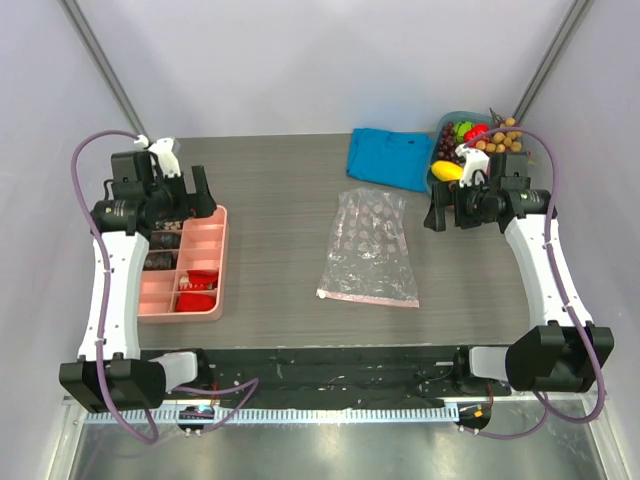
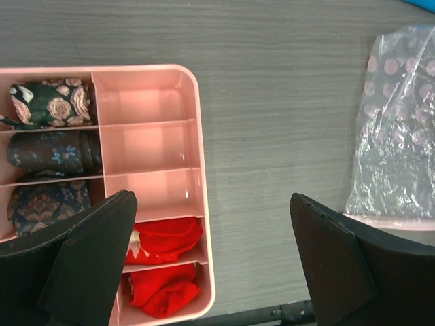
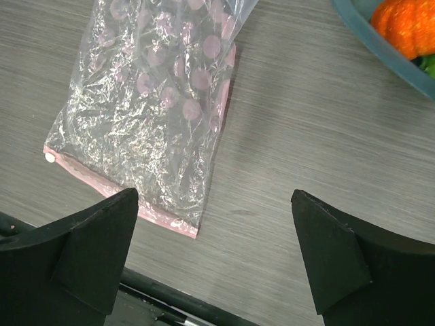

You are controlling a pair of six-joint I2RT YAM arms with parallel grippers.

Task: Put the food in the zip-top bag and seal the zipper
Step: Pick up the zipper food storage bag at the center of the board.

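Currently | zip-top bag (image 1: 368, 250) lies left of right gripper (image 1: 438, 212) | apparently apart

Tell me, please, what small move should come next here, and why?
Probably the right gripper should reach to the bowl beside it and take one piece of food: both it and the left gripper are open and empty, the zip-top bag lies flat and empty, and the food sits in that bowl.

I'm going over all three views now and I can't read a single word, label, brand or number. The zip-top bag (image 1: 368, 250) carries only a pinkish dot pattern. The rolled fabrics in the pink tray (image 1: 205, 240) show floral prints, no lettering.
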